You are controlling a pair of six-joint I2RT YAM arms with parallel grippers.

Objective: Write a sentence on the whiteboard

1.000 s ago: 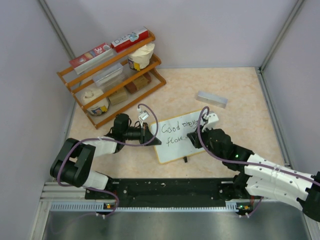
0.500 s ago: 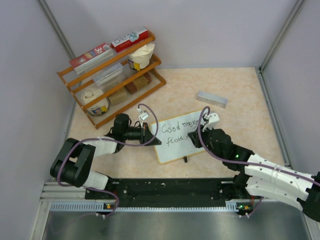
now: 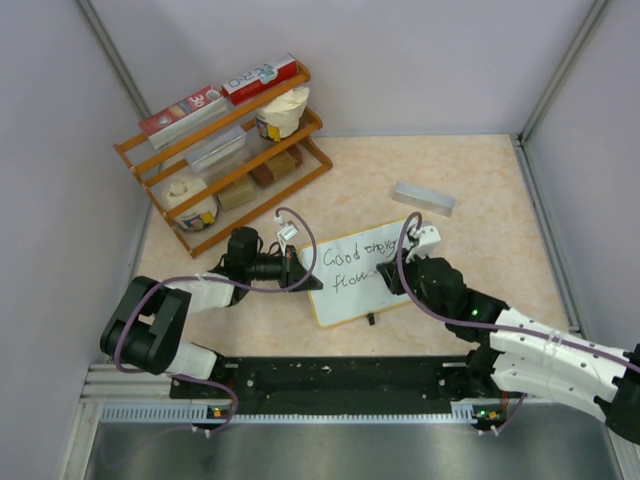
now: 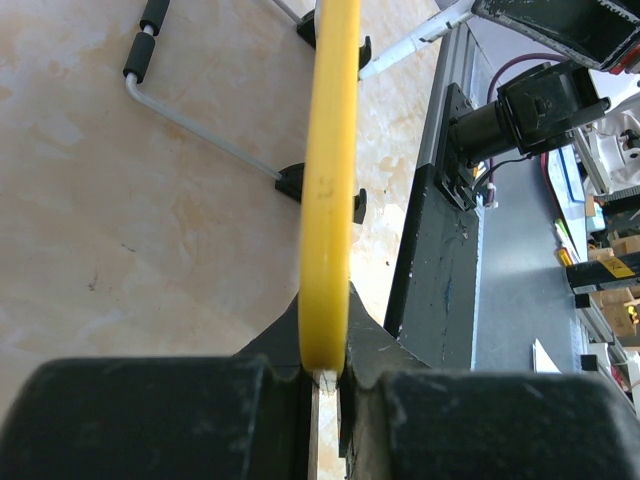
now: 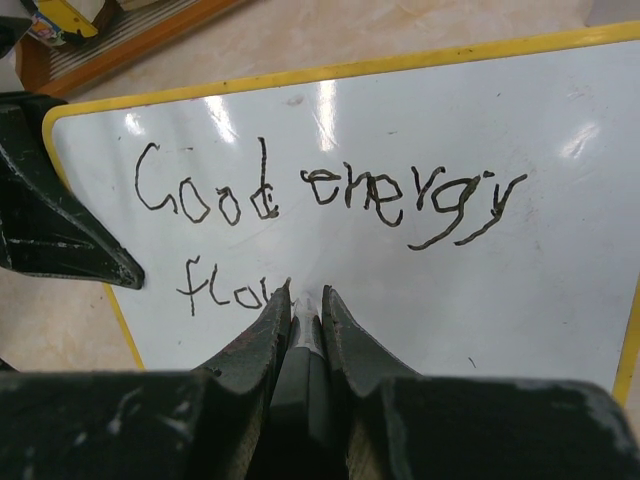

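Note:
The whiteboard [image 3: 352, 303] lies tilted at mid table, with a yellowish frame and a black foot [image 3: 371, 319]. The sentence [image 3: 358, 262] reads "Good energy" over "flo" plus a partly hidden letter, clearer in the right wrist view [image 5: 330, 195]. My left gripper [image 3: 297, 268] is shut on the board's left edge, which shows as a yellow rim [image 4: 330, 200] between its jaws [image 4: 328, 375]. My right gripper [image 3: 385, 278] is shut on a dark marker [image 5: 305, 370]. The marker's tip touches the board [image 5: 520, 300] at the end of the second line, between the jaws [image 5: 305, 300].
A wooden rack [image 3: 225, 150] with boxes and tubs stands at the back left. A small grey block [image 3: 422, 198] lies behind the board. The board's metal stand rod [image 4: 190, 125] rests on the table. Walls close in left, right and back.
The marker's end of the second line has grown slightly. Both arms stay almost where they were.

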